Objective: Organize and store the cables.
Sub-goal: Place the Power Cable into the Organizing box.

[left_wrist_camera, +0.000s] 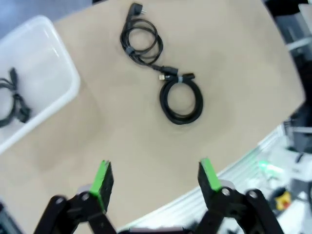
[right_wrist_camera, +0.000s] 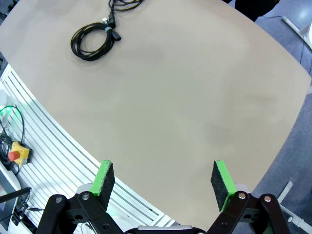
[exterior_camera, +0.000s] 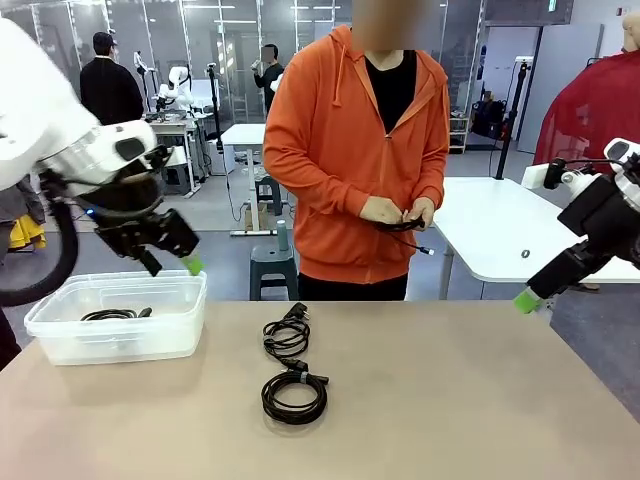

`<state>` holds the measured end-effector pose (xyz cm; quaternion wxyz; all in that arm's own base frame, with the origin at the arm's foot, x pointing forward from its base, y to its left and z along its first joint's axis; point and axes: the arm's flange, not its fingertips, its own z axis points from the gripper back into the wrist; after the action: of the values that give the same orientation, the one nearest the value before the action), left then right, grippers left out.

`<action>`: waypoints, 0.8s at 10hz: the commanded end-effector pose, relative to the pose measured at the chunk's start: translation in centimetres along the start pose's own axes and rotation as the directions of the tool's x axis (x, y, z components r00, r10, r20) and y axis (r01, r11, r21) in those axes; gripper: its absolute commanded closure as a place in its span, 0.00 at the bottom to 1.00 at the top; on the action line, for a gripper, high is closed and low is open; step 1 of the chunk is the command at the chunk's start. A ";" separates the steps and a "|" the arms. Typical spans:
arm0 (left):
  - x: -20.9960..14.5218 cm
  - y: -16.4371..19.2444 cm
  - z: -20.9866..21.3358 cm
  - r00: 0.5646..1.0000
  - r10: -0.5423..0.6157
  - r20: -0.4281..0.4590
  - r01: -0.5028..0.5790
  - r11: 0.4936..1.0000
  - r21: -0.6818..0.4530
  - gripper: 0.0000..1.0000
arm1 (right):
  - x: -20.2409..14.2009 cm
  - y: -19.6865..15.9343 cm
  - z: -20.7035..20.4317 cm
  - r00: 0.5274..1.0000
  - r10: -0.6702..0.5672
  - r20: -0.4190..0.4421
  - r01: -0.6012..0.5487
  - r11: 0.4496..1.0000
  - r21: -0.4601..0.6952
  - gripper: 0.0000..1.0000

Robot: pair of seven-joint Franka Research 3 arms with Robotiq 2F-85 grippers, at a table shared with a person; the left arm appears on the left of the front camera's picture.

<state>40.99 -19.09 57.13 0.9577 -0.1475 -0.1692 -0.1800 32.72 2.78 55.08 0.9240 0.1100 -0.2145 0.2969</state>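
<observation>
Two black coiled cables lie mid-table: a looser one with a plug and, nearer me, a tight banded coil. Another cable rests inside the clear plastic bin at the left. The person in an orange hoodie holds a further cable in both hands at the far side. My left gripper hovers open and empty high over the bare table beside the bin. My right gripper hangs open and empty above the table's right edge.
The tan table has bare surface to the right of the coils and in front of them. A white table stands behind the person. Ribbed flooring and an emergency-stop button lie below the table's near edge.
</observation>
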 end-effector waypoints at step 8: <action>4.5 -1.7 -6.6 0.945 0.324 -0.034 -0.321 0.945 0.066 0.12 | 0.2 0.0 0.1 1.000 0.002 -0.010 -0.002 1.000 -0.003 0.00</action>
<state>46.27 -24.75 52.46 0.9832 -0.1356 -0.1215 -0.0099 32.72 2.79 55.08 0.9240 0.1100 -0.2145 0.2969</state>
